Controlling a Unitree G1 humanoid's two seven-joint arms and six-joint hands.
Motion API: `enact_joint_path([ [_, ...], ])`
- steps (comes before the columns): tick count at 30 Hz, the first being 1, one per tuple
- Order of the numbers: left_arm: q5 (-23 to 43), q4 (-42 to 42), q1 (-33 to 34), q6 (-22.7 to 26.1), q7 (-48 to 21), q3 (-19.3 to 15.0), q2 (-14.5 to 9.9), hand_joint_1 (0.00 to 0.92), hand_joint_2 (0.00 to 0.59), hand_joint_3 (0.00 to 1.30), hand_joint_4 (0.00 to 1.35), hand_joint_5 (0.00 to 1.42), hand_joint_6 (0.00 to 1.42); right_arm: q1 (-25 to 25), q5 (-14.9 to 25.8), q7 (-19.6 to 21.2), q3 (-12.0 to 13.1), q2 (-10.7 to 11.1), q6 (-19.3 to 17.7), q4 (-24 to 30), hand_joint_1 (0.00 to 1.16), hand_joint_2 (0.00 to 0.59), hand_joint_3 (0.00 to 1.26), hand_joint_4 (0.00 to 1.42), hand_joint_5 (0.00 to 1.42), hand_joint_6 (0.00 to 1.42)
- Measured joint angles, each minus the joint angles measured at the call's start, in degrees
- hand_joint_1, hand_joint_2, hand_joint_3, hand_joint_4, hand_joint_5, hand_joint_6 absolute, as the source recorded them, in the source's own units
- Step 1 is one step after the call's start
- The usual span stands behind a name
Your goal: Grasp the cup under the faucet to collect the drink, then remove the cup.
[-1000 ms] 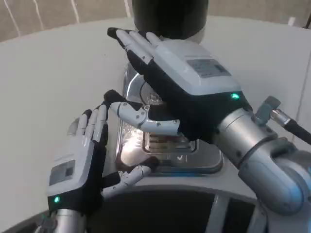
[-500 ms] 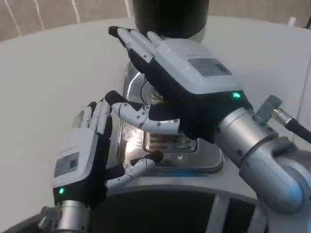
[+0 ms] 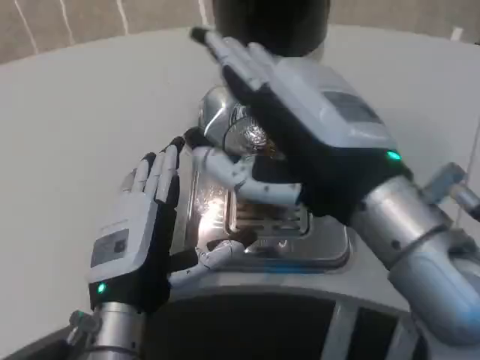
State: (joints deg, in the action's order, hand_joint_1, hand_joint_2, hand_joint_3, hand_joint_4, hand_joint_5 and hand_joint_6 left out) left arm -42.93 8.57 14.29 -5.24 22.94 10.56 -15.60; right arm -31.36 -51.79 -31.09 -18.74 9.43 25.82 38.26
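The right hand (image 3: 315,127), fingers spread and empty, hovers directly above the clear glass cup (image 3: 244,135), nearer than the open, empty left hand (image 3: 139,225) beside the chrome drip tray (image 3: 315,244).

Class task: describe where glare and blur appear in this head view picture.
Head view: bright glare on the chrome drip tray beside the left hand; the right hand and its fingers look soft with motion blur; green indicator lights glow on both hands.

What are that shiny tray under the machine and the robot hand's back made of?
The drip tray looks like polished metal, probably stainless steel: it throws bright mirror-like glare and has a slotted grate. The back of the left robot hand looks like smooth, matte white plastic over black parts; no glare, so likely a moulded shell.
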Motion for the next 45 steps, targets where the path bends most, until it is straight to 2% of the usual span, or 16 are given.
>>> enact_joint_path([
  [3, 0.1, 0.5, 0.2, -0.5, 0.1, 0.1, 0.2, 0.195, 0.062, 0.0, 0.0, 0.0, 0.05, 9.7, 8.4, 10.4, 5.8, -5.1, -3.2, 2.2, 0.55, 0.512, 0.0, 0.0, 0.0, 0.0],
  [5, 0.3, 0.6, 0.2, -0.6, 0.1, 0.0, 0.2, 0.176, 0.065, 0.0, 0.0, 0.0, 0.05, 13.7, 11.7, 14.4, 7.8, -6.5, -5.7, 2.6, 0.56, 0.508, 0.0, 0.0, 0.0, 0.0],
  [8, 0.4, 0.7, 0.3, -0.9, 0.2, 0.1, 0.2, 0.171, 0.058, 0.0, 0.0, 0.0, 0.05, 20.2, 15.1, 20.5, 10.7, -6.6, -9.6, 2.4, 0.56, 0.506, 0.0, 0.0, 0.0, 0.0],
  [9, 0.4, 0.8, 0.3, -0.9, 0.2, 0.1, 0.2, 0.168, 0.057, 0.0, 0.0, 0.0, 0.05, 20.7, 15.3, 21.1, 10.9, -6.6, -9.9, 2.3, 0.55, 0.505, 0.0, 0.0, 0.0, 0.0],
  [11, 0.4, 1.0, 0.4, -0.9, 0.1, 0.4, 0.3, 0.147, 0.056, 0.0, 0.0, 0.0, 0.06, 23.2, 16.5, 23.9, 11.6, -6.1, -13.5, 2.0, 0.55, 0.503, 0.0, 0.0, 0.0, 0.0],
  [14, 0.5, 1.4, 0.8, -0.9, 0.1, 0.8, 0.3, 0.126, 0.058, 0.0, 0.0, 0.0, 0.06, 26.4, 17.5, 26.3, 12.5, -4.3, -17.6, 1.9, 0.54, 0.49, 0.0, 0.0, 0.0, 0.0],
  [17, 0.6, 1.7, 1.5, -1.0, 0.2, 1.0, 0.3, 0.119, 0.059, 0.0, 0.0, 0.0, 0.06, 28.1, 17.5, 26.4, 13.6, -2.5, -19.1, 1.4, 0.53, 0.49, 0.0, 0.0, 0.0, 0.0],
  [20, 0.8, 2.1, 2.0, -1.0, 0.2, 1.1, 0.3, 0.111, 0.059, 0.0, 0.0, 0.01, 0.06, 30.6, 16.8, 26.4, 15.4, 1.0, -21.6, 1.1, 0.53, 0.49, 0.0, 0.0, 0.0, 0.0],
  [24, 1.3, 3.4, 2.6, -1.3, 0.2, 1.4, 0.3, 0.13, 0.056, 0.0, 0.0, 0.03, 0.09, 34.8, 13.4, 25.2, 18.3, 7.8, -24.1, 0.9, 0.71, 0.454, 0.0, 0.0, 0.0, 0.0],
  [28, 1.8, 4.4, 4.2, -2.0, 0.2, 1.8, 0.3, 0.15, 0.056, 0.0, 0.0, 0.04, 0.1, 38.5, 12.5, 24.3, 20.5, 11.4, -26.2, 1.2, 0.74, 0.422, 0.0, 0.0, 0.0, 0.0],
  [30, 2.2, 5.4, 5.1, -2.5, 0.4, 1.8, 0.3, 0.161, 0.054, 0.0, 0.0, 0.04, 0.09, 41.9, 10.4, 24.3, 22.1, 13.2, -27.9, 2.8, 0.74, 0.419, 0.0, 0.0, 0.0, 0.0],
  [35, 2.4, 7.6, 6.5, -3.4, 1.2, 2.0, 1.0, 0.181, 0.055, 0.0, 0.0, 0.04, 0.09, 45.5, 6.5, 24.3, 23.3, 14.1, -30.0, 4.4, 0.75, 0.398, 0.0, 0.0, 0.0, 0.0],
  [36, 2.5, 8.2, 6.8, -3.7, 1.5, 2.0, 1.3, 0.183, 0.055, 0.0, 0.0, 0.04, 0.09, 46.0, 6.0, 24.3, 23.4, 14.1, -30.2, 4.4, 0.78, 0.362, 0.0, 0.0, 0.0, 0.0],
  [38, 2.9, 9.9, 7.6, -3.9, 2.1, 2.0, 2.2, 0.187, 0.054, 0.0, 0.0, 0.04, 0.09, 47.7, 6.0, 24.3, 24.0, 14.4, -30.9, 4.2, 0.85, 0.318, 0.0, 0.0, 0.0, 0.0],
  [40, 4.0, 11.3, 8.4, -4.0, 2.5, 1.9, 2.7, 0.19, 0.053, 0.0, 0.0, 0.04, 0.09, 49.5, 6.5, 24.1, 24.6, 15.2, -31.8, 3.2, 0.91, 0.3, 0.0, 0.0, 0.0, 0.0],
  [45, 5.1, 13.5, 9.3, -4.9, 4.5, 1.7, 3.3, 0.194, 0.053, 0.0, 0.0, 0.04, 0.09, 53.2, 7.1, 24.6, 25.9, 16.2, -34.4, 0.3, 0.93, 0.299, 0.0, 0.0, 0.0, 0.0],
])
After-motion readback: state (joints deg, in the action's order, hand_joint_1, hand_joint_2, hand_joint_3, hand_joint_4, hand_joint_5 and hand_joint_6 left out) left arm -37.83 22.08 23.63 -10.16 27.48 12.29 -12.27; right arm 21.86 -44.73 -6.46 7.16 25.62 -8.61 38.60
